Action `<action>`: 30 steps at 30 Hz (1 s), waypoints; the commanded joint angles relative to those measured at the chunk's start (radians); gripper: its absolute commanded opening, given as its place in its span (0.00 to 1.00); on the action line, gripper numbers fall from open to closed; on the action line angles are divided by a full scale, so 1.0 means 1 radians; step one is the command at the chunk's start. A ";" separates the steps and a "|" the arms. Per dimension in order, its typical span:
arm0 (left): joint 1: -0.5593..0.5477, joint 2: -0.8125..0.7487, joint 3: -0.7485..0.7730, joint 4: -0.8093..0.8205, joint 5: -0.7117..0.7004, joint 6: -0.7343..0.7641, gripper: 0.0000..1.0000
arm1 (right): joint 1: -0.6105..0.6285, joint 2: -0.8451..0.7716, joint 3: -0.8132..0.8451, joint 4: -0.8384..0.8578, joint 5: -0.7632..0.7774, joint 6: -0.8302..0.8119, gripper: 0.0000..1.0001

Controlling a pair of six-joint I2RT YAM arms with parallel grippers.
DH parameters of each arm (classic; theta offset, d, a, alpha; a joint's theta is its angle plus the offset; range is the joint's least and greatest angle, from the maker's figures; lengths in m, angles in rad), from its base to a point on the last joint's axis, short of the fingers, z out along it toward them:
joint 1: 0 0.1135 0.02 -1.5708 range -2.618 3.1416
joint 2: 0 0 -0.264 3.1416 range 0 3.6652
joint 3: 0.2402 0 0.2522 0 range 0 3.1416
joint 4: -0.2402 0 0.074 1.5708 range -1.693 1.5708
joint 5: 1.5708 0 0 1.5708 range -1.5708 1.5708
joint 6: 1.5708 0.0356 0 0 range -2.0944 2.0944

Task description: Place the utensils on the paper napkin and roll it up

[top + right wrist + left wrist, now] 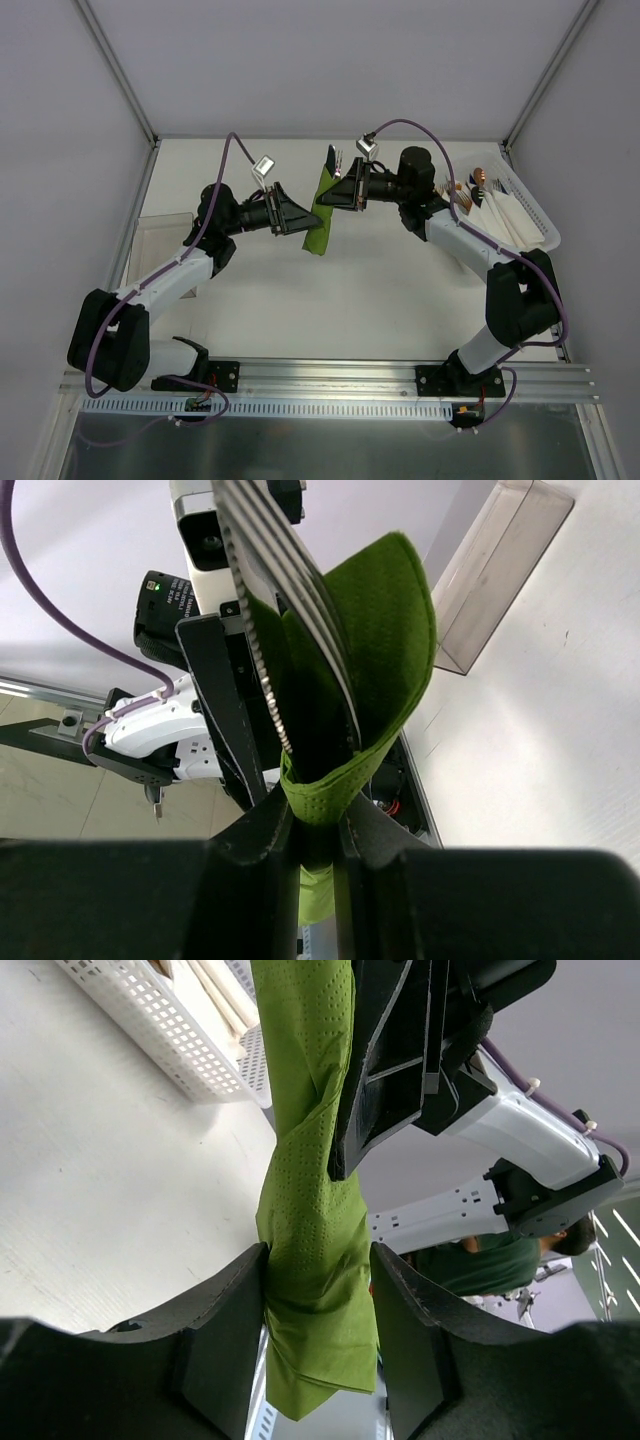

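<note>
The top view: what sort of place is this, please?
Probably a robot lab cell, not a dining room: plain white walls enclose the table, the left arm and right arm are bolted to a metal rail, and a white basket holds napkin bundles.

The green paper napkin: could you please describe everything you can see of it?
The paper napkin is thin olive-green paper with a dotted embossed texture, rolled into a loose, twisted tube. It is lifted off the table and held between the two arms. The left gripper clasps it near one end, leaving a short creased tail beyond the fingers. The right gripper pinches it further along. At the flared open end the utensils stick out: fork tines and a serrated blade.
</note>
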 commanded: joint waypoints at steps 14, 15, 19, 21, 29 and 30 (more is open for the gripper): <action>0.006 0.011 -0.022 0.205 0.087 -0.071 0.17 | -0.007 -0.015 0.024 0.094 -0.017 -0.001 0.00; 0.006 0.015 -0.022 0.211 0.087 -0.071 0.12 | -0.005 -0.015 0.029 0.068 -0.022 -0.010 0.00; 0.006 0.015 -0.037 0.263 0.071 -0.076 0.00 | 0.001 -0.011 0.072 -0.030 -0.042 -0.070 0.03; 0.008 0.012 -0.040 0.287 0.054 -0.065 0.00 | 0.000 -0.015 0.092 -0.078 -0.040 -0.106 0.23; 0.020 0.015 -0.019 0.346 0.038 -0.033 0.00 | -0.023 -0.044 0.090 -0.173 -0.034 -0.191 0.72; 0.020 0.014 -0.016 0.353 0.038 -0.033 0.00 | -0.026 -0.046 0.090 -0.197 -0.036 -0.203 0.73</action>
